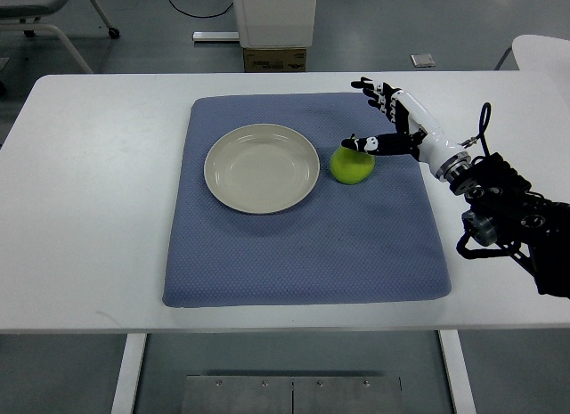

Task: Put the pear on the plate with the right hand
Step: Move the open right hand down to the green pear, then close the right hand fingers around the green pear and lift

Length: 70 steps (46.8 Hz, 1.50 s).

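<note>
On blue mat (303, 254), right hand (381, 120) hovering spread beside pear (351, 166), thumb touching top, holding nothing. Pear looking smooth, round, probably slippery; gripping across widest part advisable, plate (262, 168) nearby.

White bench (89, 209), rectangular with rounded corners, running nearly the full width of the view, its far edge toward the top and its near edge toward the bottom. Smooth, plain surface, bare at the left end and along the near edge. Lying directly on it, a blue mat (303, 254), roughly square, finely textured, placed about midway between the left and right ends and a little closer to the far edge than the near one. Mat's corners rounded, its edges close to parallel with the bench edges, flat against the surface. Two white legs visible beneath the near edge.
</note>
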Each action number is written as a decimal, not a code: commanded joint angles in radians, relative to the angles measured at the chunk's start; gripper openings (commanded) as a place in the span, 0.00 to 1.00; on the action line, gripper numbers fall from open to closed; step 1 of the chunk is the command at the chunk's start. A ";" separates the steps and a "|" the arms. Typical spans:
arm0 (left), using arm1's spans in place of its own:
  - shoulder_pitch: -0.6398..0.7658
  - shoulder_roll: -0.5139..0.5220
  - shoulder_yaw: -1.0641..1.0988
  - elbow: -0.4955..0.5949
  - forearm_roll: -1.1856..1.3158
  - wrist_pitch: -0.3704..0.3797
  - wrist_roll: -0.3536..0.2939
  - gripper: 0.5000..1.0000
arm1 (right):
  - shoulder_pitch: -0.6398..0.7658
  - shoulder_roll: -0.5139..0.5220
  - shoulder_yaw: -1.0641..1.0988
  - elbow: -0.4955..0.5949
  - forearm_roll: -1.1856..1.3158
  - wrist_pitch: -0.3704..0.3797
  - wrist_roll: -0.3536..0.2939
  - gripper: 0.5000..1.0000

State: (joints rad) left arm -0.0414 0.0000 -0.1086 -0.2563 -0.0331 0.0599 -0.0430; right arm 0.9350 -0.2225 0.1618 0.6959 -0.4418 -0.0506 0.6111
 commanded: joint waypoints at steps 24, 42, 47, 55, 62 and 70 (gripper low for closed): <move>0.000 0.000 0.000 0.000 -0.001 0.000 0.000 1.00 | -0.010 0.061 -0.146 -0.018 -0.002 -0.133 0.000 0.97; 0.000 0.000 0.000 0.000 -0.001 0.000 0.000 1.00 | -0.025 0.100 -0.168 -0.058 -0.002 -0.170 0.000 0.91; 0.000 0.000 0.000 0.000 -0.001 0.000 0.000 1.00 | -0.027 0.111 -0.169 -0.082 -0.001 -0.170 0.000 0.89; 0.000 0.000 0.001 0.000 0.001 0.000 0.000 1.00 | -0.028 0.120 -0.169 -0.110 0.000 -0.170 0.000 0.87; 0.000 0.000 0.000 0.000 0.001 0.000 0.000 1.00 | -0.036 0.134 -0.169 -0.136 -0.002 -0.170 0.000 0.87; 0.000 0.000 0.000 0.000 -0.001 0.000 0.000 1.00 | -0.039 0.140 -0.185 -0.151 -0.002 -0.170 0.000 0.81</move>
State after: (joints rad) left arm -0.0415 0.0000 -0.1090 -0.2561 -0.0329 0.0596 -0.0430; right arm 0.8949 -0.0876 -0.0122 0.5521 -0.4432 -0.2208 0.6108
